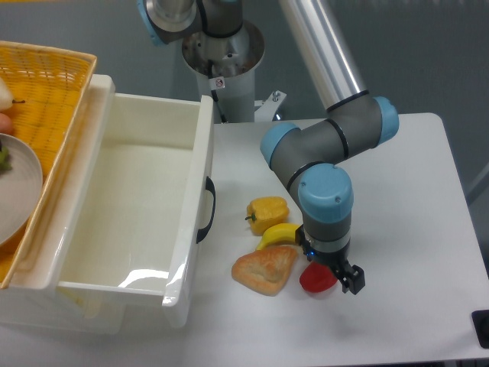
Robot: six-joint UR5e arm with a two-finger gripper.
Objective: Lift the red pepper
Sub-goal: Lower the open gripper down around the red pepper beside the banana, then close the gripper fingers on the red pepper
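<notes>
Now fingers point(330, 274) directly over red pepper point(315, 280), hiding its top; grip state unclear.

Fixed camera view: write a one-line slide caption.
UR5e claw lowered directly over the red pepper, beside a bread slice, banana and yellow pepper.

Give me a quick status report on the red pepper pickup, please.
Gripper down over the red pepper, grasp not confirmed. Pepper on the table. Bread slice and banana close on its left.
</notes>
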